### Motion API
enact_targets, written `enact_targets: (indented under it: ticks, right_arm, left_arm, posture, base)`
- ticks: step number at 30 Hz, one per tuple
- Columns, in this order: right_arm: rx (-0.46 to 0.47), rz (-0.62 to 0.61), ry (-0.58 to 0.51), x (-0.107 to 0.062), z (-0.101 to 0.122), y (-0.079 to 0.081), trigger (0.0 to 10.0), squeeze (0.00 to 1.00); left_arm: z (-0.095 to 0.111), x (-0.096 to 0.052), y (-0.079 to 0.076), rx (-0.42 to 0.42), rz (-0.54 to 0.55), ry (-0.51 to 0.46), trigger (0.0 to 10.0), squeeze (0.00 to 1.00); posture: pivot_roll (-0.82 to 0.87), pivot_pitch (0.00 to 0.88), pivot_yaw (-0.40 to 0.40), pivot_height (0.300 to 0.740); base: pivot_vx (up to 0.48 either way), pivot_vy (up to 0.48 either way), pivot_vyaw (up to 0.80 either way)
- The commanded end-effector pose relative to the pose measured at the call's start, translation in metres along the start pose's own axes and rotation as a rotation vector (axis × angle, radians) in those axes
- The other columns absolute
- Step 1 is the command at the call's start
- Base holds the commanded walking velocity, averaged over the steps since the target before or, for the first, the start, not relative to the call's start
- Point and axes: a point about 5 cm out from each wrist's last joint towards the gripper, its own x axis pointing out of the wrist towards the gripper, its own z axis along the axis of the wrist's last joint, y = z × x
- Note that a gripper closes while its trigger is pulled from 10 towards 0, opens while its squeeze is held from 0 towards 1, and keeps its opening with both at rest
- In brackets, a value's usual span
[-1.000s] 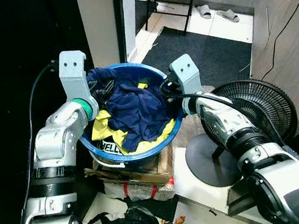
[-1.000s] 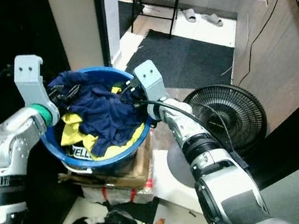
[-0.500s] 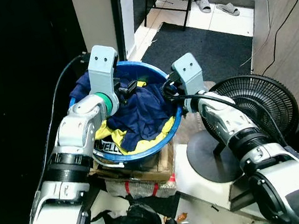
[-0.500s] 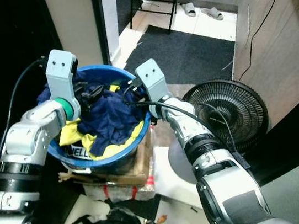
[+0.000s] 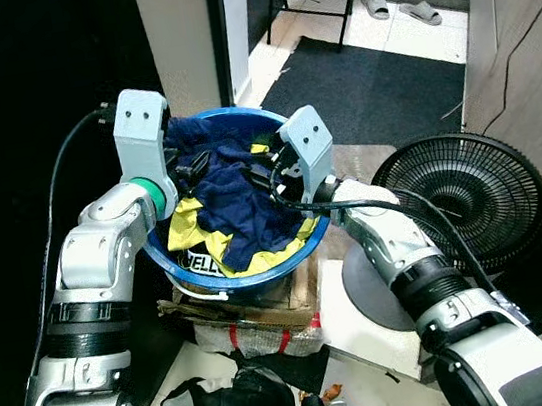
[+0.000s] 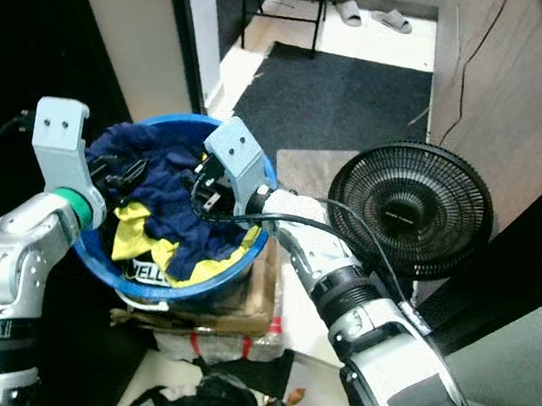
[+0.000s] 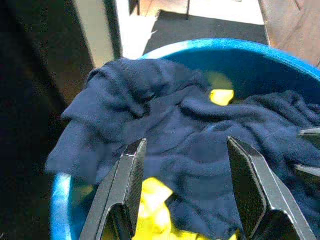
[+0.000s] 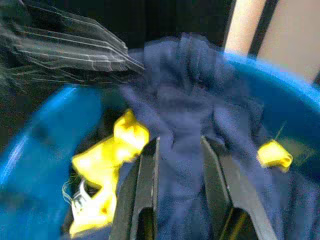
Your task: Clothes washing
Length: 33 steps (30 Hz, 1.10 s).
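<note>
Two grippers are at the blue basin (image 5: 223, 278), which sits on a stack of flattened cartons just beside a black floor fan (image 5: 472, 193). In the left eye view you have the left gripper (image 5: 193, 166) at the basin's left rim and the right gripper (image 5: 270, 179) over its right half, both above the navy garment (image 5: 236, 203) that lies on top of a yellow garment (image 5: 186, 225).

In the right eye view the same layout holds: the navy cloth drapes over the far-left rim, and yellow shows along the near side. A dark bag lies on the floor by the robot's feet.

In the left wrist view the left gripper's fingers (image 7: 127, 177) stand wide apart, hovering over the navy folds and holding nothing.

In the right wrist view the picture is blurred; the right gripper's fingers (image 8: 147, 187) stand a little apart above the navy cloth (image 8: 185, 130), so it appears to hold nothing, though you should treat that as probable only.

Judgement on the step: you are taking the navy garment out of the basin. Bring the left gripper down onto a thick fold near the far rim before closing, then raise both arms together so the cloth clears the rim without dragging the yellow piece.

Count: one basin, two garments visible, one fan, two grippers.
</note>
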Motion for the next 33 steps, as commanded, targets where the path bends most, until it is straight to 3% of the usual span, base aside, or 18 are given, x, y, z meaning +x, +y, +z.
enact_targets:
  ticks: [1, 5, 9, 11, 22, 23, 25, 26, 29, 33]
  right_arm:
    - [-0.014, -0.029, 0.072, 0.000, -0.010, -0.003, 10.0, 0.00]
    - [-0.041, -0.061, 0.158, 0.001, -0.013, -0.011, 10.0, 0.00]
    - [-0.008, -0.046, 0.233, 0.000, -0.015, -0.016, 10.0, 0.00]
    - [-0.028, -0.032, 0.280, -0.003, -0.019, -0.019, 10.0, 1.00]
    - [0.017, -0.041, 0.255, -0.002, -0.009, -0.027, 10.0, 1.00]
    - [0.045, -0.021, 0.257, 0.000, -0.009, -0.024, 10.0, 0.71]
    - [0.045, -0.021, 0.257, 0.000, -0.009, -0.024, 10.0, 0.71]
    - [0.073, -0.004, 0.259, 0.002, -0.010, -0.022, 10.0, 0.00]
    - [0.090, 0.031, 0.319, 0.004, -0.020, -0.012, 10.0, 0.00]
    - [0.082, 0.013, 0.362, 0.001, -0.027, -0.012, 10.0, 0.00]
  left_arm:
    - [-0.005, -0.003, 0.002, -0.009, -0.001, 0.019, 10.0, 0.00]
    - [-0.006, -0.004, 0.004, -0.007, 0.006, 0.021, 10.0, 0.00]
    - [-0.007, -0.005, 0.003, -0.007, 0.010, 0.020, 10.0, 0.00]
    - [-0.007, -0.006, 0.002, -0.011, 0.017, 0.019, 10.0, 0.00]
    - [-0.010, -0.008, 0.003, -0.020, 0.035, 0.027, 10.0, 0.00]
    - [-0.010, -0.009, 0.004, -0.019, 0.039, 0.027, 10.0, 0.00]
    - [-0.010, -0.009, 0.004, -0.019, 0.039, 0.027, 10.0, 0.00]
    - [-0.010, -0.009, 0.005, -0.016, 0.044, 0.028, 10.0, 0.00]
    - [-0.012, -0.012, 0.007, -0.013, 0.053, 0.033, 10.0, 0.00]
    - [-0.013, -0.014, 0.008, -0.013, 0.060, 0.037, 10.0, 0.00]
  posture:
    - [0.04, 0.162, -0.009, 0.740]
    - [0.04, 0.162, -0.013, 0.740]
    - [0.03, 0.163, -0.023, 0.740]
    - [0.03, 0.165, -0.034, 0.740]
    - [0.04, 0.159, -0.038, 0.740]
    - [0.04, 0.160, -0.039, 0.740]
    - [0.04, 0.160, -0.039, 0.740]
    - [0.04, 0.160, -0.039, 0.740]
    - [0.05, 0.163, -0.044, 0.740]
    - [0.06, 0.165, -0.046, 0.740]
  base:
    - [0.000, 0.000, 0.00]
    - [0.000, 0.000, 0.00]
    - [0.000, 0.000, 0.00]
    - [0.000, 0.000, 0.00]
    - [0.000, 0.000, 0.00]
    - [0.000, 0.000, 0.00]
    - [0.000, 0.000, 0.00]
    - [0.000, 0.000, 0.00]
    - [0.000, 0.000, 0.00]
    - [0.000, 0.000, 0.00]
